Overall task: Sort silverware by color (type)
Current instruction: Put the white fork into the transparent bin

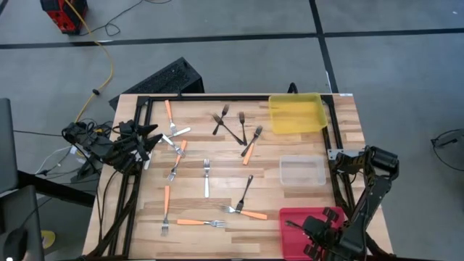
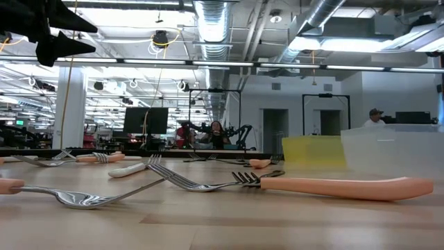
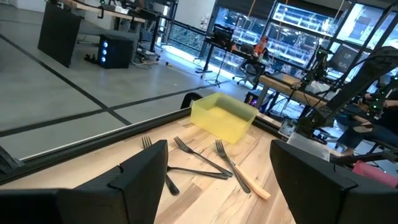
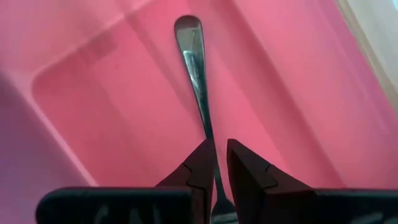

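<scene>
My right gripper (image 1: 301, 230) (image 4: 221, 158) is over the red bin (image 1: 290, 217) (image 4: 93, 74) at the table's near right corner. It is slightly open over a dark metal fork (image 4: 198, 87). My left gripper (image 1: 154, 138) (image 3: 219, 149) is open and empty above the table's left side. Orange-handled forks (image 1: 250, 148), dark forks (image 1: 235, 129) and pale silver forks (image 1: 206, 177) lie flat and scattered on the wooden table (image 1: 290, 145). My right gripper has its two fingers slightly apart over the dark fork's slim stem (image 4: 210, 144), close to the tine end. The fork runs on ahead of the fingers, with its rounded handle end (image 4: 188, 28) down inside the red bin. I cannot tell whether that end touches the bin's floor.
A yellow bin (image 1: 297, 114) stands at the far right and a clear bin (image 1: 302, 172) at the right middle. A black frame (image 1: 217, 97) runs along the far and side edges. Bare wood lies near the front edge. People sit in the room beyond (image 2: 216, 132).
</scene>
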{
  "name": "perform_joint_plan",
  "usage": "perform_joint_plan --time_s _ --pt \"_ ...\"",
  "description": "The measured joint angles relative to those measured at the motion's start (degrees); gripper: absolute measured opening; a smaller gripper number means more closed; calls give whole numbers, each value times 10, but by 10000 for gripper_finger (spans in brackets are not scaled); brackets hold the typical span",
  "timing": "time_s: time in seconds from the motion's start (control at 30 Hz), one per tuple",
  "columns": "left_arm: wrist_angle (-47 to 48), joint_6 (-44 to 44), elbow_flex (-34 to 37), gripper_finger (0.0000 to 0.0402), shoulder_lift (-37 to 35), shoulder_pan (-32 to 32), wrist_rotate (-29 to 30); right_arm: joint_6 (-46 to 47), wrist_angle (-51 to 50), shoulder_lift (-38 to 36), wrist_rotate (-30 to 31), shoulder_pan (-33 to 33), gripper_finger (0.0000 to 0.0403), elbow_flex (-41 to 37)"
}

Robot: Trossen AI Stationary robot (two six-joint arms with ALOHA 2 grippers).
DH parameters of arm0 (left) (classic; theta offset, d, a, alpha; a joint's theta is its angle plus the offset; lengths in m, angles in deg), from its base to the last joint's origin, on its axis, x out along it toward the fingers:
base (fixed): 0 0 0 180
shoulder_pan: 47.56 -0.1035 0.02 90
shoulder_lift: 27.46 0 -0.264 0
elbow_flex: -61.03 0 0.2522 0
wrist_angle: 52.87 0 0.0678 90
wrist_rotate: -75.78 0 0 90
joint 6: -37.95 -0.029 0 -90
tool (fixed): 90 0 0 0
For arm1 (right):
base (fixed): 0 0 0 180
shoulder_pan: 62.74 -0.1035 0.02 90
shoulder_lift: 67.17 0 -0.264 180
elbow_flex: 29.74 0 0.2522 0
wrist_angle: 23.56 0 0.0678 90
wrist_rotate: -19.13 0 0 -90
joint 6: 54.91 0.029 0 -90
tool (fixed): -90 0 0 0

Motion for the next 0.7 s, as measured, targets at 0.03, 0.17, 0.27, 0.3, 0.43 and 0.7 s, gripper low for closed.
perform_joint_plan --time_s 0.03,0.17,0.27,0.3,0.43,0.7 --pt "0 0 0 268 0 0 0 -6 2 -1 0 4 72 0" --pt "0 0 0 268 0 0 0 -59 -2 -5 -2 30 90 9" --pt "0 0 0 268 0 0 -1 -111 -24 -5 -1 56 116 31" --pt "0 0 0 268 0 0 -1 -132 -32 -5 -1 66 126 39" --pt "1 0 0 268 0 0 -2 -223 -59 -5 -1 107 162 74" --pt "3 0 0 268 0 0 -19 -399 -108 -6 50 201 183 135"
